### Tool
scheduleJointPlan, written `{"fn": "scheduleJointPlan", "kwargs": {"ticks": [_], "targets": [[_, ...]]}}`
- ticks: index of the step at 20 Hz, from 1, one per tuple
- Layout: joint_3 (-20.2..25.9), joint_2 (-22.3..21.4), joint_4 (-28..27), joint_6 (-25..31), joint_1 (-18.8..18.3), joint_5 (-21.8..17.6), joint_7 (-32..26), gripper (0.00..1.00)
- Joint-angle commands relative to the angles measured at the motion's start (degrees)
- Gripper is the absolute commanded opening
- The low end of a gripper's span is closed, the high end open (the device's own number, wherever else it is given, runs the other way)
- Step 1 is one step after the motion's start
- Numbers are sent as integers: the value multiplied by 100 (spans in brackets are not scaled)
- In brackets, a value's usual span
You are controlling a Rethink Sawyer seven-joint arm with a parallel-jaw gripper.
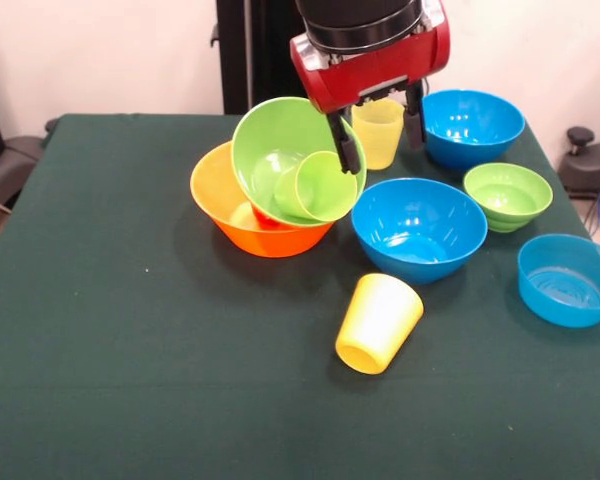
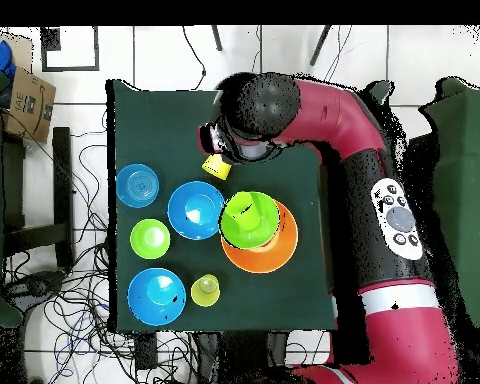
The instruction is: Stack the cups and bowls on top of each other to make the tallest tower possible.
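The big green bowl [image 1: 280, 150] leans tilted in the orange bowl [image 1: 220, 205], a green cup [image 1: 320, 187] lying inside it. The gripper [image 1: 380, 125] hangs open high above the table, near the tipped yellow cup, holding nothing. Light, glossy and likely slippery, the bowl is best pinched across its thin rim.

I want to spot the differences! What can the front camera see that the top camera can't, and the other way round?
Only the front view shows the gripper with its two black fingers spread apart, and a green cup lying inside the tipped green bowl.

Only the overhead view shows the long red arm, the cables on the floor and a cardboard box.

Both show the orange bowl under the green one, the blue bowls, and the yellow cup on its side.
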Motion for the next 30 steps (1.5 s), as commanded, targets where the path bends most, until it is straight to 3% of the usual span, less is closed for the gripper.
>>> {"fn": "scheduleJointPlan", "kwargs": {"ticks": [1,6,13,20,23,30], "targets": [[-108,188,357,-427,54,-666,-356,100],[-8,229,672,-1119,-5,-1196,-754,100],[42,344,869,-1760,-2,-1584,-677,100],[-121,667,558,-1994,254,-1741,-168,100],[-103,806,369,-1692,303,-1703,-246,100],[396,848,125,-407,33,-1650,-1774,100]]}}
